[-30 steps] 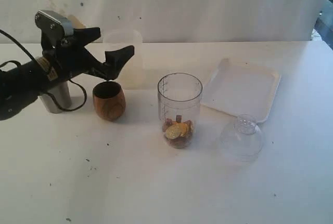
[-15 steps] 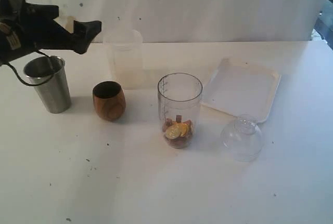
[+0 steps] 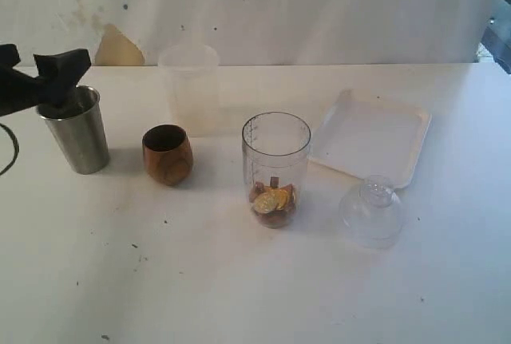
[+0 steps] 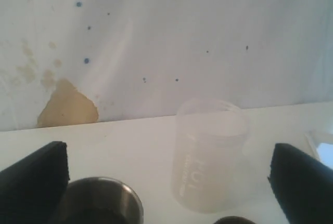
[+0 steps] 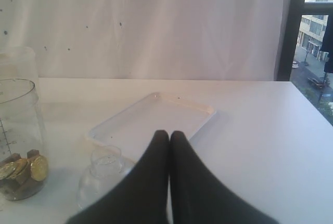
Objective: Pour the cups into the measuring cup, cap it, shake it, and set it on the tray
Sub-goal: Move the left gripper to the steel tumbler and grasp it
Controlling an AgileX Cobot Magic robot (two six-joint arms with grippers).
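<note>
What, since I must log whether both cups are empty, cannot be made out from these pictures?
- Steel tumbler inside: exterior view, left gripper overlaps its mouth; left wrist view, frame edge cuts it.
- Wooden cup inside: exterior view, too dark; left wrist view, only a rim sliver shows.
- Measuring cup contents under the gold discs: exterior view, too small; right wrist view, frame edge cuts off part.

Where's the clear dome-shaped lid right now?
In the exterior view, the clear dome-shaped plastic lid stands right of centre, nearer the camera than the shallow white tray, right of the tall clear measuring cup.
</note>
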